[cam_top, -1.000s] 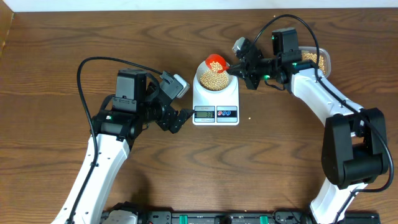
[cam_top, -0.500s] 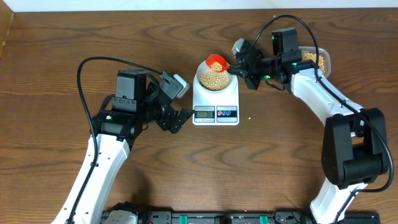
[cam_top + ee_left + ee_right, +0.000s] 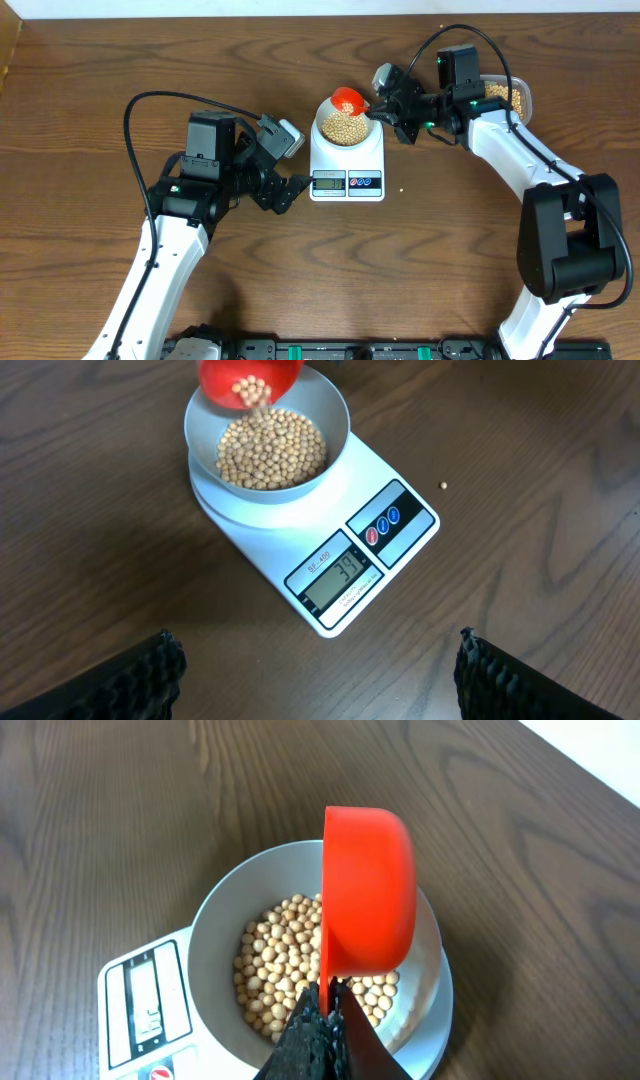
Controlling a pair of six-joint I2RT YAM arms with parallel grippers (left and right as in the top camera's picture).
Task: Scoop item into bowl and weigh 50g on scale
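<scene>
the right gripper (image 3: 325, 1020) is seen pinched tight on the thin handle of a red scoop (image 3: 367, 890), its dark fingertips pressed together with only the handle between them. the scoop is held tipped on its side above the bowl (image 3: 215, 920), over the rim at the bowl's 12 o'clock in the overhead view. in the left wrist view a few beans (image 3: 250, 390) are seen lying inside the tilted scoop's mouth. the bowl, pale and round, is set on the back part of the scale (image 3: 370, 465) and is partly filled with a heap of tan beans (image 3: 270, 450). on the front of the scale a grey display (image 3: 333, 577) is shown with the digits 39, and three round buttons (image 3: 382, 525) are placed beside it, toward 3 o'clock in the overhead view.

the left gripper (image 3: 320, 660) is held wide apart, nothing between its fingers (image 3: 165, 660), and is poised above the table (image 3: 100, 60) at about 9 o'clock of the display, close to the scale but apart from it.

one loose bean (image 3: 444, 486) is seen on the wood at about 4 o'clock of the scale. a clear tub (image 3: 505, 95) holding more beans is set at about 2 o'clock of the bowl, well apart, and is partly hidden by the right arm.
</scene>
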